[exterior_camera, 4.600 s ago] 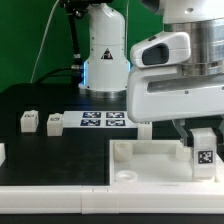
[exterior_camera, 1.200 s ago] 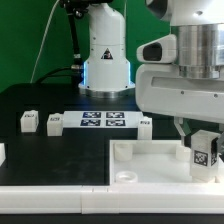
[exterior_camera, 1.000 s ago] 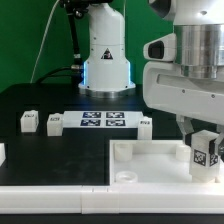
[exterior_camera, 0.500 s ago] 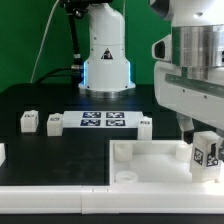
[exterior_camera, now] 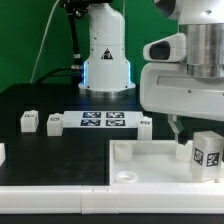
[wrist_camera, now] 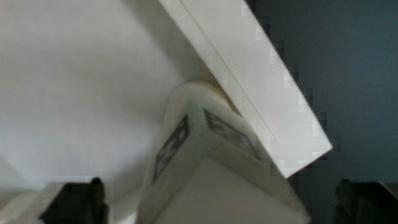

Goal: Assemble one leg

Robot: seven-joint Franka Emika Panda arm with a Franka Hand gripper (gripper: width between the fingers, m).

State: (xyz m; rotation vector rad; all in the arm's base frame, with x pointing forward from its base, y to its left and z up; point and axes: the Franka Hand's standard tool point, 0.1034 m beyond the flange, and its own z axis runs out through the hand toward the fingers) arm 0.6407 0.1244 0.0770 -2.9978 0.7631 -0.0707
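Green backdrop (exterior_camera: 22, 40) behind black table (exterior_camera: 55, 150)

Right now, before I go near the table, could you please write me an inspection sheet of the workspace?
Surface: black table.
Job's things: the leg, marker tag facing the camera, stands at a corner of the white tray piece; whether it is fully seated cannot be told. Three loose legs lie beside the marker board.
Clutter: white part, cut off at the exterior view's left edge.
Tool: tool open, fingertips either side of the leg, not touching.
Cables: thin black cable behind the table.
Surroundings: green backdrop; arm base.
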